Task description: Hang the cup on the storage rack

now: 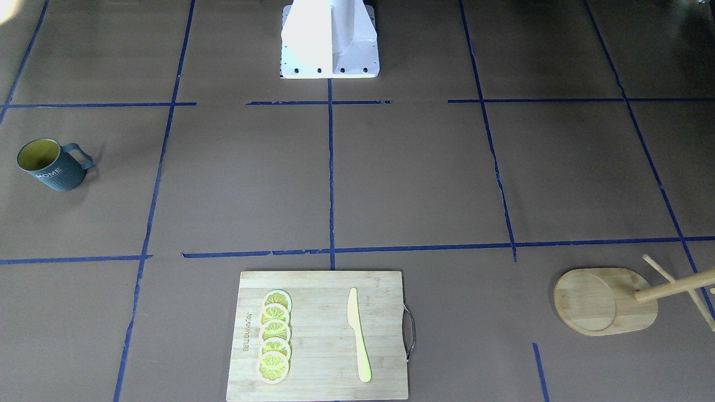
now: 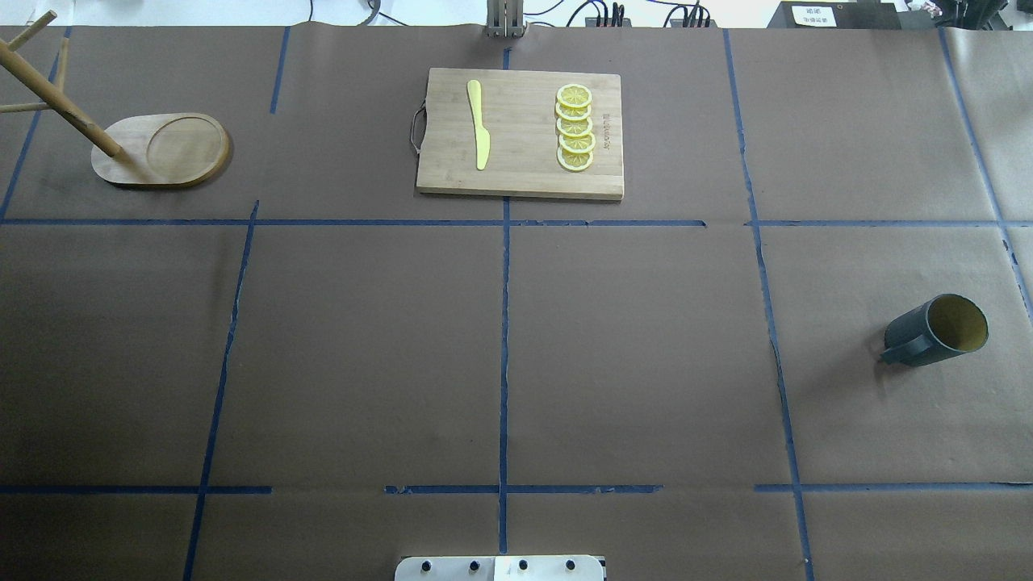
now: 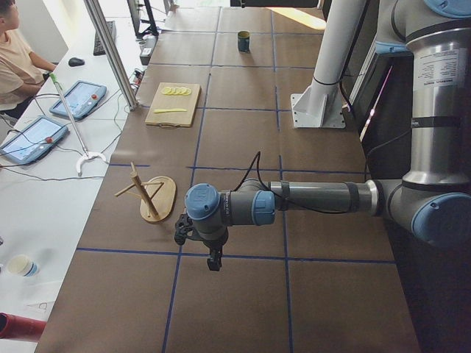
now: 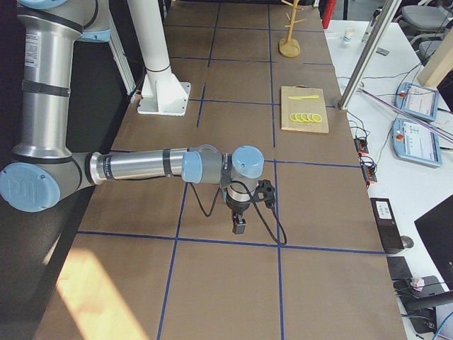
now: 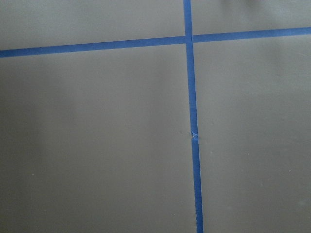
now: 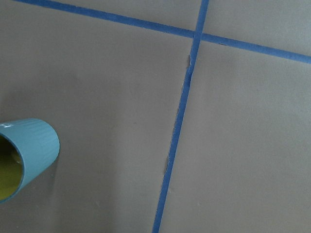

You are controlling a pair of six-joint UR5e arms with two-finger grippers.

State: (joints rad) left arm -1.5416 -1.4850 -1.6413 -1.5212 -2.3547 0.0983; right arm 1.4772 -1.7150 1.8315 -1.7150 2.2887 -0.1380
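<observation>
The left gripper (image 3: 213, 259) hangs over the brown table (image 2: 363, 347), pointing down. Whether its fingers are apart or together cannot be told. Near it, on the side away from the robot, stands the light wooden mug tree (image 2: 161, 151), with an oval base, a round pole and thin angled pegs. Well beyond lies a bamboo cutting board (image 2: 524, 173) with five lemon slices (image 2: 575, 127) in a row and a yellow knife (image 2: 478, 125). The mug (image 2: 936, 331) stands upright near the right gripper (image 4: 239, 225), at the lower left edge of its wrist view. It is dark blue-grey and ribbed, with white "HOME" lettering, a yellow-green inside and a loop handle toward the table's middle. That gripper's fingers cannot be judged either.
</observation>
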